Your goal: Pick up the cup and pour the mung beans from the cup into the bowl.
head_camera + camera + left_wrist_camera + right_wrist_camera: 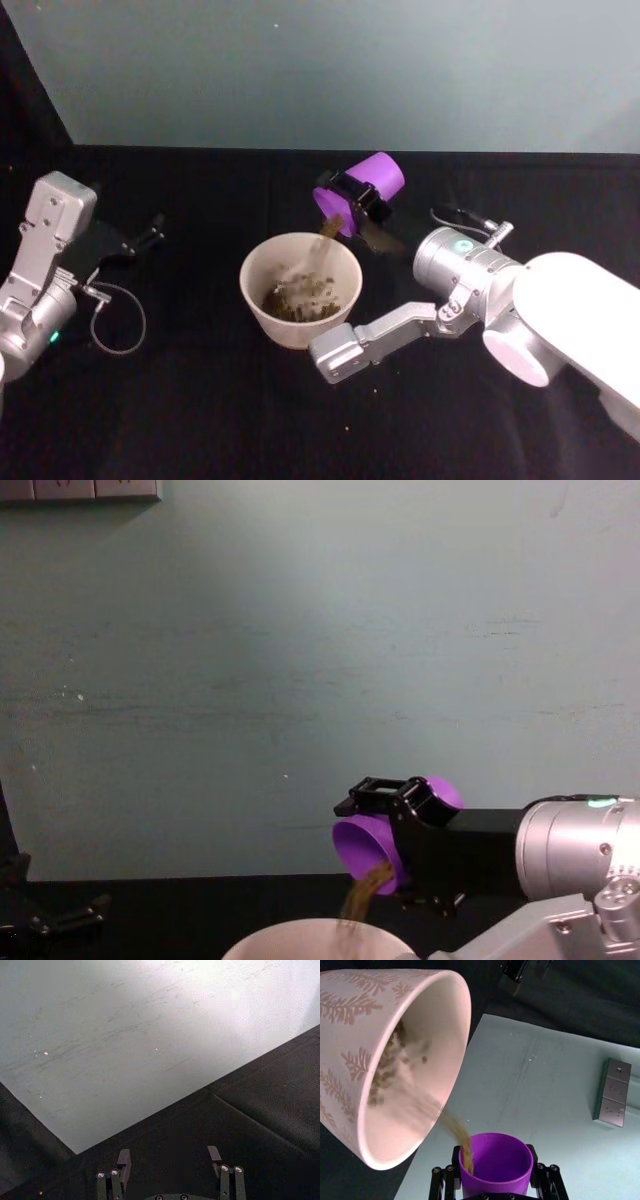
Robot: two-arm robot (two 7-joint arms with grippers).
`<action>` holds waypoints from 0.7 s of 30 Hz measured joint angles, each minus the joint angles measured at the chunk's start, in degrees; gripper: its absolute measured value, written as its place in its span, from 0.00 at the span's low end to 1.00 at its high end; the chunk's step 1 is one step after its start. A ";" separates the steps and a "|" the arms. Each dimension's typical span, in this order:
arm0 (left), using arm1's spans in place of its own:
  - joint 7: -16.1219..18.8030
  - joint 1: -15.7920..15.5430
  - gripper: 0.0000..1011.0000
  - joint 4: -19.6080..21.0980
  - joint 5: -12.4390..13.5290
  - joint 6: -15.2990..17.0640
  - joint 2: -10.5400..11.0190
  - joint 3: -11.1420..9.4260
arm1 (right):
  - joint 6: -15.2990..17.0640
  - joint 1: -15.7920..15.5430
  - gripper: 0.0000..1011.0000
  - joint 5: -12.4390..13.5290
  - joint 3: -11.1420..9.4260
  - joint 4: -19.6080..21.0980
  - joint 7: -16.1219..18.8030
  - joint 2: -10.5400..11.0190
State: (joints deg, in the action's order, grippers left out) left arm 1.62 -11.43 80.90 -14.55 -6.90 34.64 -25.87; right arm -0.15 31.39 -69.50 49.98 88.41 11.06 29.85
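On the black desk (200, 420), the bowl (292, 334) stood near the middle with mung beans (300, 300) heaped inside. Well to its left, the left claw (169, 1157) hung released and empty. Above the bowl's far right rim, the right claw (352, 198) gripped the cup (378, 176), tipped mouth-down, beans streaming into the bowl.
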 joint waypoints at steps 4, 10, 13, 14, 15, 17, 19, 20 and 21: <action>0.00 0.00 0.99 0.00 0.00 0.00 0.00 0.00 | 0.21 0.09 0.74 -0.71 0.42 0.30 0.07 0.06; 0.00 0.00 0.99 0.00 0.00 0.00 0.00 0.00 | 1.12 0.31 0.74 -2.86 1.28 0.47 0.25 0.19; 0.00 0.00 0.99 0.00 0.00 0.00 0.00 0.00 | 1.83 0.39 0.74 -4.33 1.88 0.48 0.24 0.24; 0.00 0.00 0.99 0.00 0.00 0.00 0.00 0.00 | 1.99 0.39 0.74 -4.65 1.99 0.48 0.23 0.24; 0.00 0.00 0.99 0.00 0.00 0.00 0.00 0.00 | 2.21 0.40 0.74 -5.13 2.18 0.49 0.20 0.28; 0.00 0.00 0.99 0.00 0.00 0.00 0.00 0.00 | 2.40 0.39 0.74 -5.64 2.39 0.63 0.12 0.39; 0.00 0.00 0.99 0.00 0.00 0.00 0.00 0.01 | 2.49 0.38 0.74 -5.96 2.49 0.74 0.10 0.46; 0.00 0.00 0.99 0.00 0.00 0.00 0.00 0.00 | 2.54 0.37 0.74 -6.11 2.55 0.82 0.09 0.51; 0.00 0.00 0.99 0.00 0.00 0.00 0.00 0.00 | 2.60 0.36 0.74 -6.28 2.61 0.89 0.07 0.56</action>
State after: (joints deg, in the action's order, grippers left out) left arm 1.62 -11.43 80.90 -14.55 -6.91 34.65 -25.86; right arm 2.45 31.75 -75.79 52.59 89.31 11.13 30.41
